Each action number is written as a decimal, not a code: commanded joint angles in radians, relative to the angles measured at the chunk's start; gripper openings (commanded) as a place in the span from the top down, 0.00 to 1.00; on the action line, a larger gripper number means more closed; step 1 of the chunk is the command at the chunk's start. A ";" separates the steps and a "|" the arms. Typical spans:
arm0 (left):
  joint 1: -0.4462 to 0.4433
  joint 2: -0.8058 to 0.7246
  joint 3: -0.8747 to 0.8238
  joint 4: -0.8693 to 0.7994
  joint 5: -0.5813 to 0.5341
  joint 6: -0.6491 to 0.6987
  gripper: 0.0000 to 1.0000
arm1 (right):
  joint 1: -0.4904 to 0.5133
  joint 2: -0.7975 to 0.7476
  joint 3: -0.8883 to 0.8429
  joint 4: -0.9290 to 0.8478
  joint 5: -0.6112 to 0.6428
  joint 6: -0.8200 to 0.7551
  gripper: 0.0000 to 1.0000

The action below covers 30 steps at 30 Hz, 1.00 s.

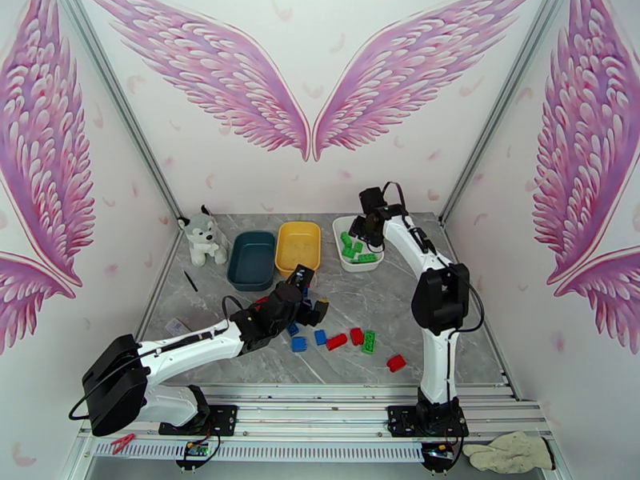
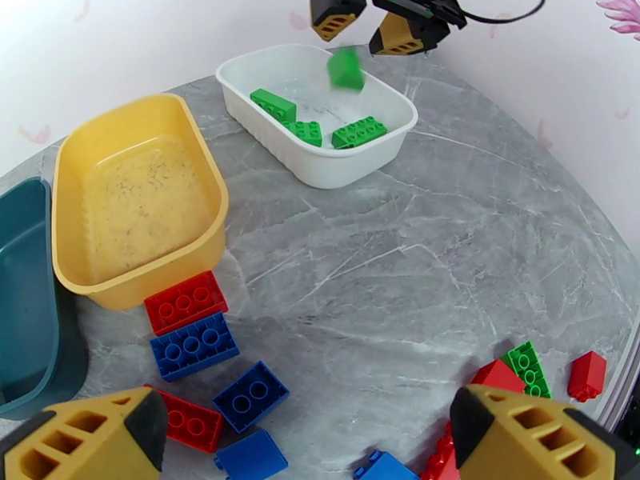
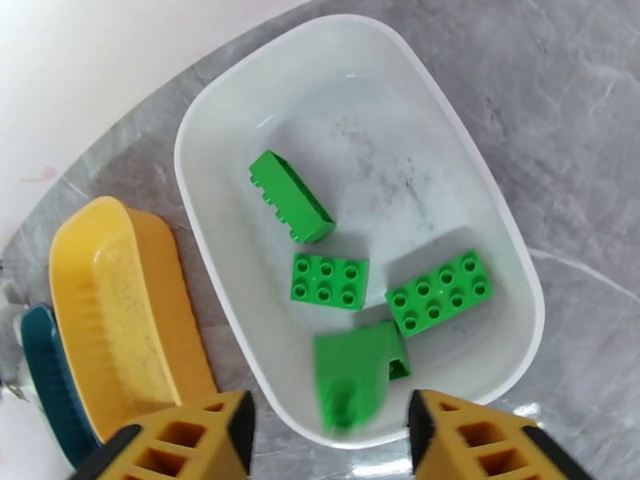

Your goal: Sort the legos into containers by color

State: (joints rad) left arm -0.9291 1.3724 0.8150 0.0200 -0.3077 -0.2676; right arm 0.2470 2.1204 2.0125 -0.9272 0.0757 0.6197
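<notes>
Overhead, shows right gripper [image 3: 322,410], jaws parted, above white tray [image 3: 192,178], green lego [image 3: 352,370] loose in mid-air beneath; left gripper [image 2: 308,418] spread wide over scattered legos [image 2: 194,344]: light, rigid, slick, likely best pinched across flat sides.

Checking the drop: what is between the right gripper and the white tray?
A blurred green brick, free of the right gripper, above the white tray; right wrist view.

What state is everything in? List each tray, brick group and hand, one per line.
white tray: holds four green bricks
falling green brick: mid-air over the white tray, blurred
yellow tray: empty
teal tray: empty
loose bricks: red, blue and green, unsorted on the table
left hand: open, empty, over the loose bricks
right hand: open, empty, above the white tray
</notes>
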 commanded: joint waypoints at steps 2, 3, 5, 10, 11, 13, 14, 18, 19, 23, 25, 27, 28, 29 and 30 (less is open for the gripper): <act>0.009 -0.034 -0.002 0.027 -0.014 0.008 0.01 | 0.003 -0.091 -0.092 -0.038 0.050 -0.034 0.31; 0.012 -0.040 -0.006 0.030 -0.017 0.005 0.01 | 0.003 -0.132 -0.150 -0.014 0.034 -0.039 0.31; 0.023 -0.048 -0.011 0.034 -0.013 -0.003 0.01 | 0.004 -0.219 -0.275 0.032 -0.005 -0.048 0.32; 0.097 -0.052 -0.035 0.054 0.065 -0.056 0.01 | 0.012 -0.451 -0.611 0.119 -0.135 -0.065 0.35; 0.112 -0.052 -0.039 0.058 0.075 -0.067 0.01 | 0.014 -0.500 -0.676 0.126 -0.159 -0.067 0.35; 0.138 -0.049 -0.046 0.066 0.099 -0.087 0.01 | 0.016 -0.596 -0.792 0.132 -0.190 -0.072 0.36; 0.152 -0.047 -0.050 0.072 0.113 -0.099 0.01 | 0.021 -0.652 -0.852 0.136 -0.198 -0.074 0.36; 0.202 -0.037 -0.062 0.087 0.159 -0.139 0.01 | 0.040 -0.844 -1.026 0.106 -0.197 -0.077 0.35; 0.212 -0.035 -0.063 0.089 0.167 -0.145 0.01 | 0.050 -0.881 -1.055 0.098 -0.195 -0.075 0.35; 0.252 -0.020 -0.069 0.100 0.208 -0.176 0.01 | 0.098 -0.983 -1.144 0.036 -0.181 -0.073 0.39; 0.266 -0.014 -0.071 0.104 0.221 -0.186 0.01 | 0.127 -1.004 -1.174 0.009 -0.171 -0.068 0.41; 0.272 -0.013 -0.073 0.106 0.224 -0.189 0.01 | 0.163 -1.016 -1.200 -0.008 -0.149 -0.061 0.43; 0.273 -0.013 -0.072 0.107 0.226 -0.191 0.01 | 0.183 -1.015 -1.214 -0.014 -0.134 -0.055 0.43; 0.274 -0.014 -0.073 0.107 0.226 -0.191 0.01 | 0.201 -1.012 -1.225 -0.011 -0.130 -0.048 0.43; 0.275 -0.013 -0.074 0.108 0.228 -0.191 0.01 | 0.222 -1.001 -1.237 -0.008 -0.126 -0.037 0.43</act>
State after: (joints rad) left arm -0.6590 1.3502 0.7589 0.1116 -0.1085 -0.4438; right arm 0.4316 1.1160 0.8078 -0.8989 -0.0853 0.5575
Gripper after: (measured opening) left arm 0.987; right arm 0.571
